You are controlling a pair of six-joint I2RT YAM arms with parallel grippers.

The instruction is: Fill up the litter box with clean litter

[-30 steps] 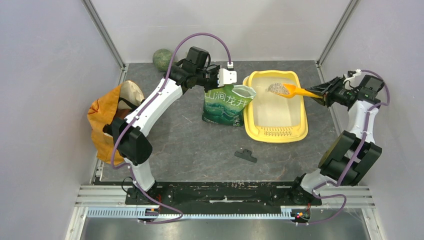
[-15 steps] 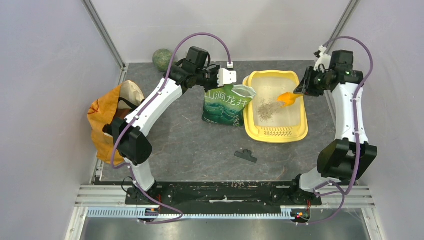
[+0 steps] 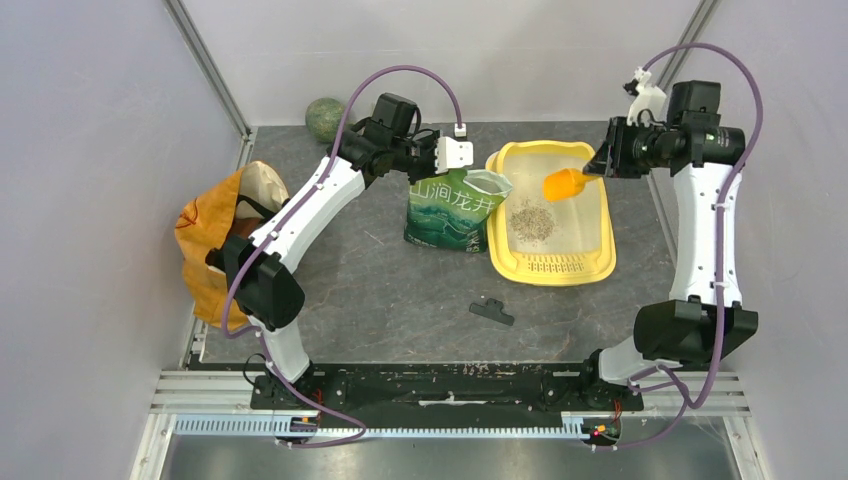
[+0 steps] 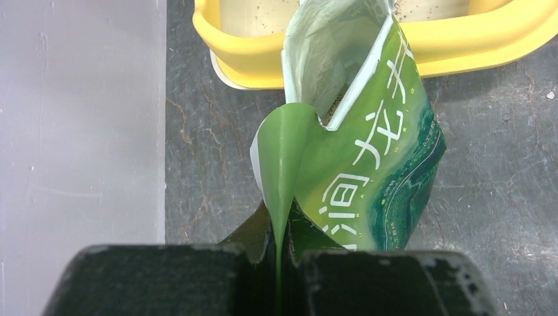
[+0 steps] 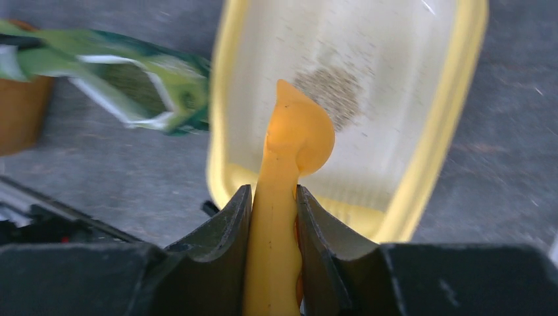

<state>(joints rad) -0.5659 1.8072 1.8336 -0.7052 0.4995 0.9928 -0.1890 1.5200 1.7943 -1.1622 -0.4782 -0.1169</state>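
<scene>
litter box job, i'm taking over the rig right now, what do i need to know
left gripper: jaws shut on the top flap of the green pouch, which stands open beside the litter box.
right gripper: jaws shut on the handle of the orange scoop, held above the box, no litter visible on it.
done: one small pile of clean litter in the box.
left: most of the box floor is bare; likely more scoops from the pouch.

We see the green pouch (image 5: 174,99) blurred beside the litter box (image 5: 454,99), itself cut off at the top edge.
</scene>
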